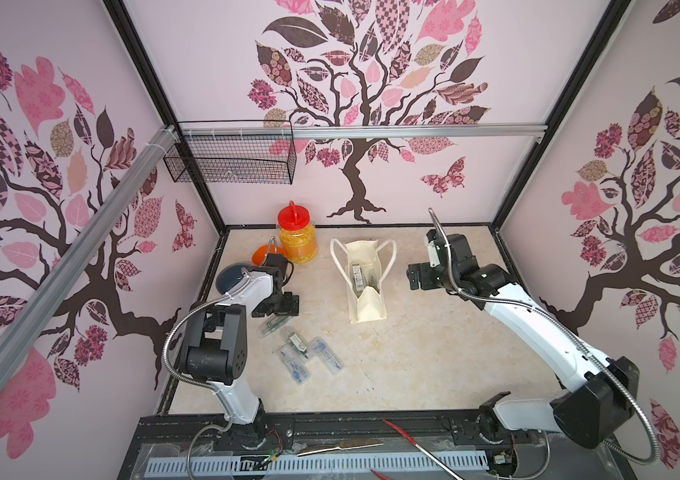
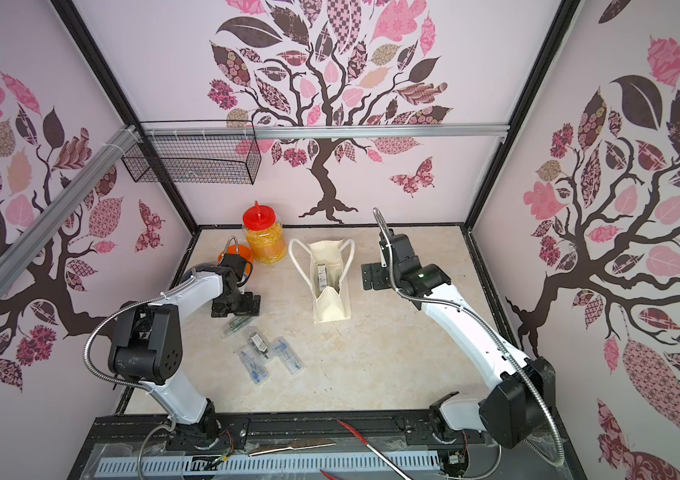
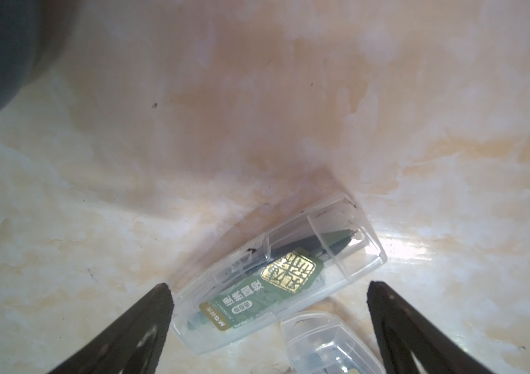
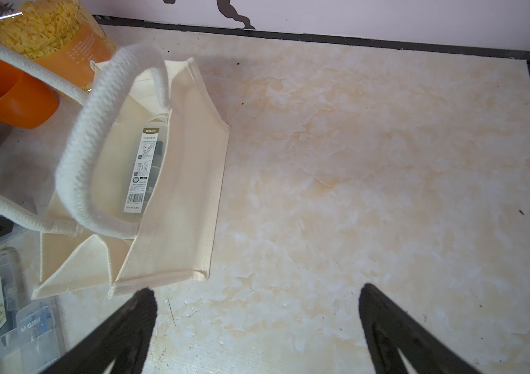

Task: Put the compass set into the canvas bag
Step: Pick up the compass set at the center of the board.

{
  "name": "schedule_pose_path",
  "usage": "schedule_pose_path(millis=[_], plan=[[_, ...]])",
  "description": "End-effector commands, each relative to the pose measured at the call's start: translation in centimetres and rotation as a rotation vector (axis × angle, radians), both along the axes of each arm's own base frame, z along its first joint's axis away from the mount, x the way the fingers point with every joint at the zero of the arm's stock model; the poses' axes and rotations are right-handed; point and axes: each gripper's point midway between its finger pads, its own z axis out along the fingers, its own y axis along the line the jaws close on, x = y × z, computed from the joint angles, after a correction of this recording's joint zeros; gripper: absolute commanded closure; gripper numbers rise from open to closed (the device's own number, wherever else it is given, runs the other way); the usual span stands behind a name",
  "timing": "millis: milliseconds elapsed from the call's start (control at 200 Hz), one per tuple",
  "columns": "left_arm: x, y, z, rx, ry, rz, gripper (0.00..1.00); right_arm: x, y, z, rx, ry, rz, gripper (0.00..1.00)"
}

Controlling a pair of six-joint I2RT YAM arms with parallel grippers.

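The left fingers are spread wide over a compass set lying on the tabletop. They should turn first, then drop and pinch its long sides gently. The right fingers are spread too, beside the canvas bag.

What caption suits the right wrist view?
Open right gripper beside the canvas bag, two boxed compass sets already inside.

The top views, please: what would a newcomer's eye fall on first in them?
The red-lidded jar of yellow contents stands out at the back of the table, beside the upright canvas bag, which holds two compass sets. Nearer the front, a cluster of clear compass-set cases lies by the left arm.
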Motion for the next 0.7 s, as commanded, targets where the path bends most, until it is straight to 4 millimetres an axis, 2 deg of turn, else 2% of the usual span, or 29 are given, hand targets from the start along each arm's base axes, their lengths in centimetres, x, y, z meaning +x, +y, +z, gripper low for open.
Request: schedule_pose_path(millis=[0, 450, 695], plan=[[-0.7, 0.2, -1.4, 0.004, 0.043, -0.010, 0.02, 0.2, 0.0, 1.0, 0.001, -0.016, 0.005, 0.00], [-1.3, 0.6, -3.0, 0.028, 0.098, 0.014, 0.06, 0.1, -0.1, 0.6, 0.004, -0.014, -0.001, 0.00], [-0.9, 0.0, -2.8, -0.014, 0.087, 0.103, 0.07, 0.2, -0.1, 0.2, 0.006, -0.011, -0.009, 0.00]])
